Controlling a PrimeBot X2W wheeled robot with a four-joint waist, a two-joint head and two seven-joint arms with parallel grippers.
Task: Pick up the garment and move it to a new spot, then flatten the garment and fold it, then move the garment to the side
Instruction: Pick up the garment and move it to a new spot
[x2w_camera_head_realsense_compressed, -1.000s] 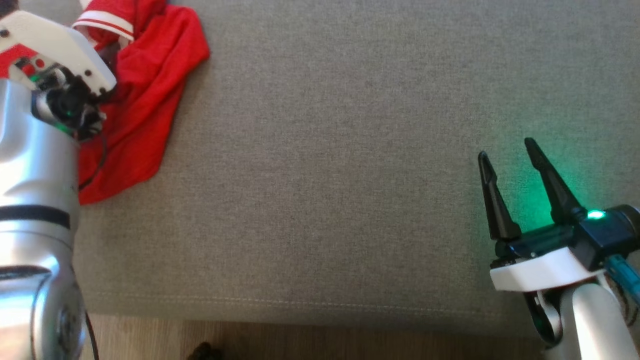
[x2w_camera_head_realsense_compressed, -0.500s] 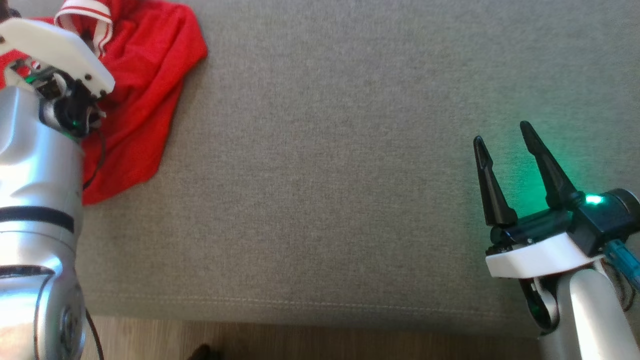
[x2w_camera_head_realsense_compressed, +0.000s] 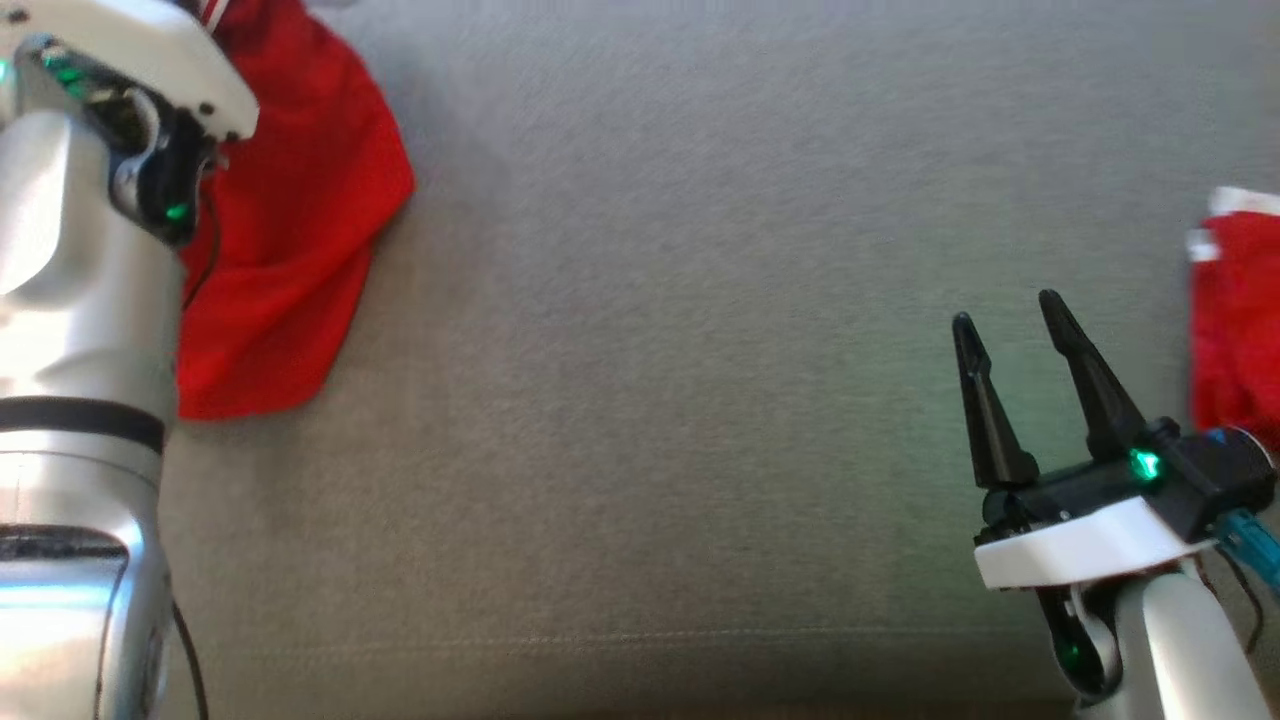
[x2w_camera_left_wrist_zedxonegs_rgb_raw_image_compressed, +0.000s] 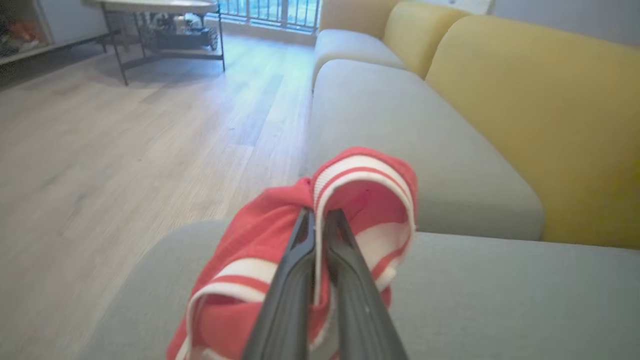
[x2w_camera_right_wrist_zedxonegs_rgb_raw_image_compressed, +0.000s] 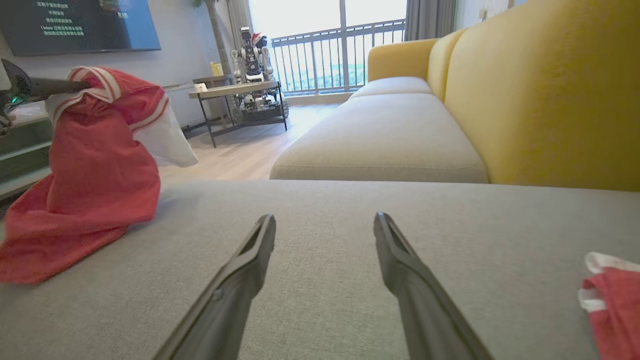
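Red garment (x2w_camera_head_realsense_compressed: 300, 250) with white-striped trim, upper left, draping onto the grey sofa seat (x2w_camera_head_realsense_compressed: 650, 350); left gripper (x2w_camera_left_wrist_zedxonegs_rgb_raw_image_compressed: 320, 217) clamped on the trim. Right gripper (x2w_camera_head_realsense_compressed: 1005, 308), lower right, spread and empty. Writing on the screen (x2w_camera_right_wrist_zedxonegs_rgb_raw_image_compressed: 80, 25) illegible.

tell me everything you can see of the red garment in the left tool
The red garment looks like soft, thin fabric, with white-striped ribbed trim and a pale white patch near its top. The left tool is shut on a trimmed edge and holds the upper part above the grey sofa seat, so the cloth hangs in loose folds. Its lower end rests crumpled on the seat, on the robot's left side.
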